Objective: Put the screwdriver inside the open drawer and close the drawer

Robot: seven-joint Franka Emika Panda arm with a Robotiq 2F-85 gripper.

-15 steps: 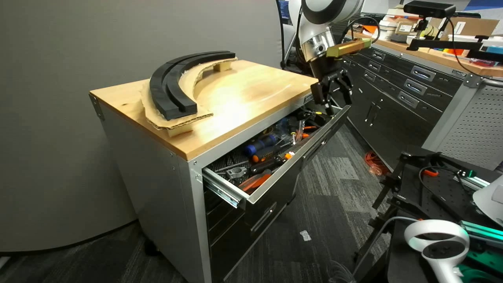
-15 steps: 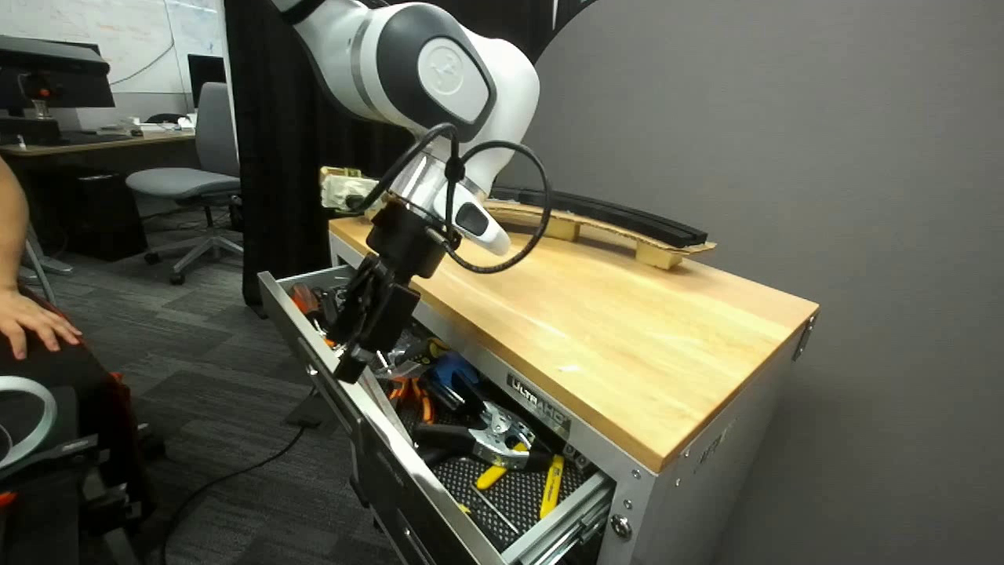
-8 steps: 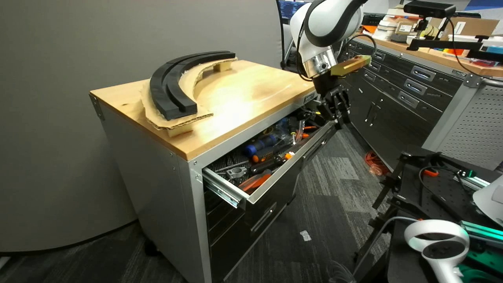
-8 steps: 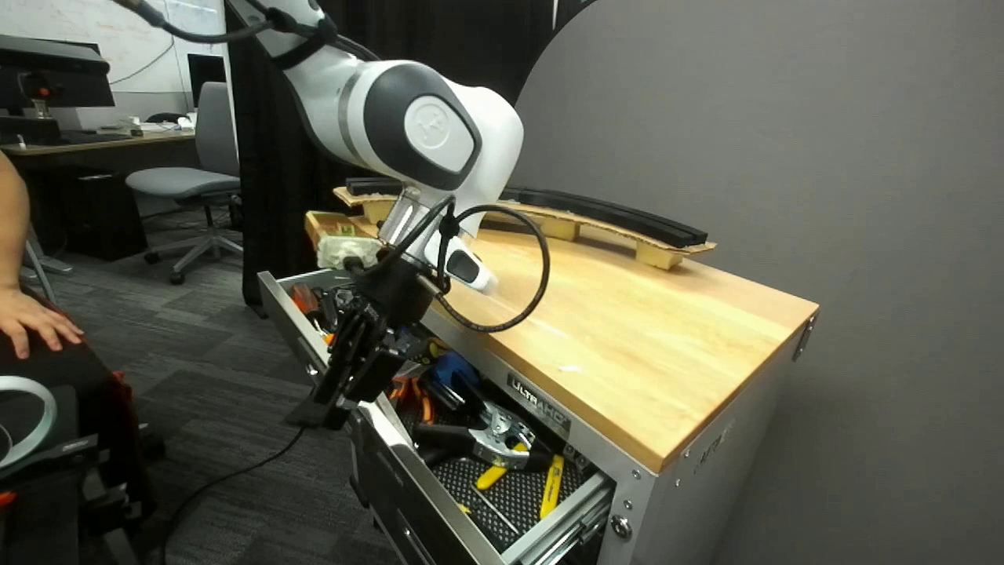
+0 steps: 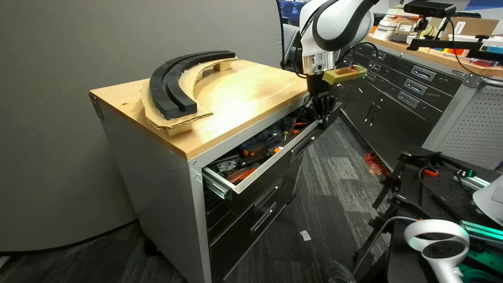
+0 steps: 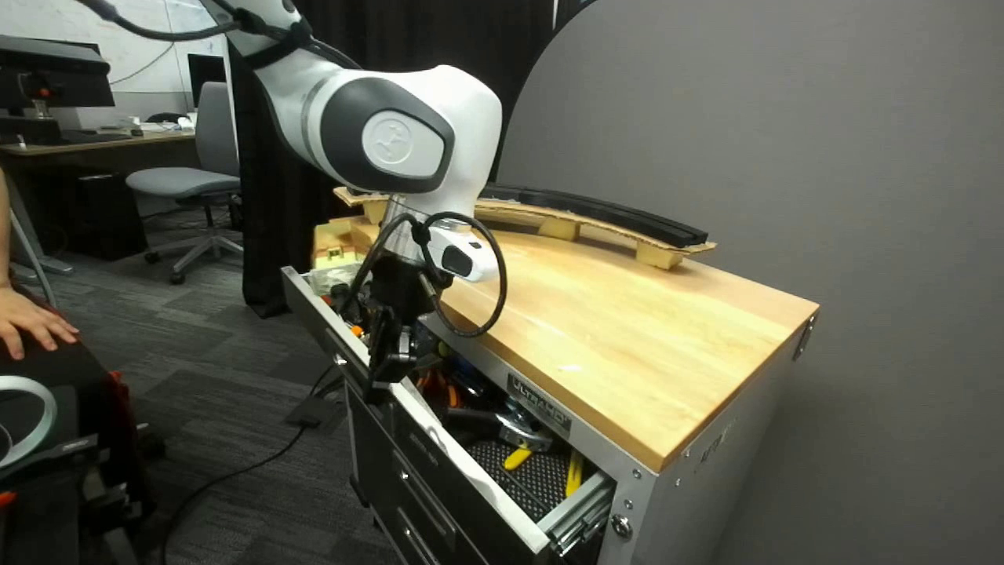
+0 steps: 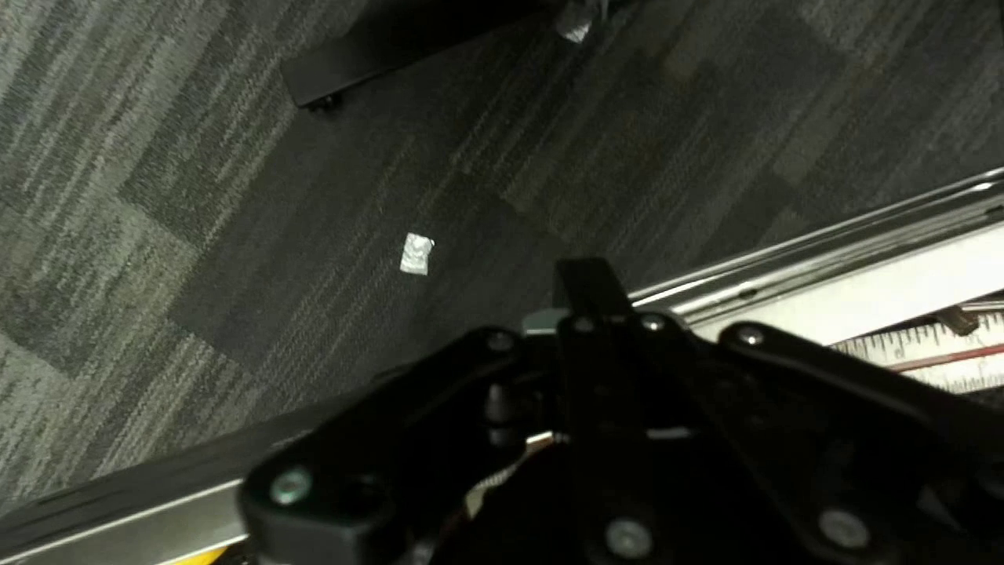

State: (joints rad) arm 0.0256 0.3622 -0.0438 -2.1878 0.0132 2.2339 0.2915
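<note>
The drawer (image 5: 267,167) is partly pulled out of the wood-topped cabinet, and in an exterior view its silver rim (image 6: 471,464) runs slantwise past the arm. Inside lie several tools, among them an orange-tipped dark handle (image 5: 253,149) and yellow grips (image 6: 574,472). The orange-tipped handle looks like a screwdriver's. My gripper (image 5: 323,124) is shut, fingers pointing down, at the drawer's front edge in both exterior views. In the wrist view the shut gripper (image 7: 588,284) covers part of that rim, and nothing shows between its fingertips. Exact contact is hidden.
Curved black pieces (image 5: 173,84) rest on cardboard on the wooden top (image 5: 251,94). A dark cabinet (image 5: 397,94) stands behind the arm. Nearby is a black table with a white controller (image 5: 442,236). A person's hand (image 6: 35,320) shows at one side.
The gripper has gone from open above the drawer to shut, dropping to its front edge. Over the last half second the drawer has slid partway inward, the gripper travelling with it.
</note>
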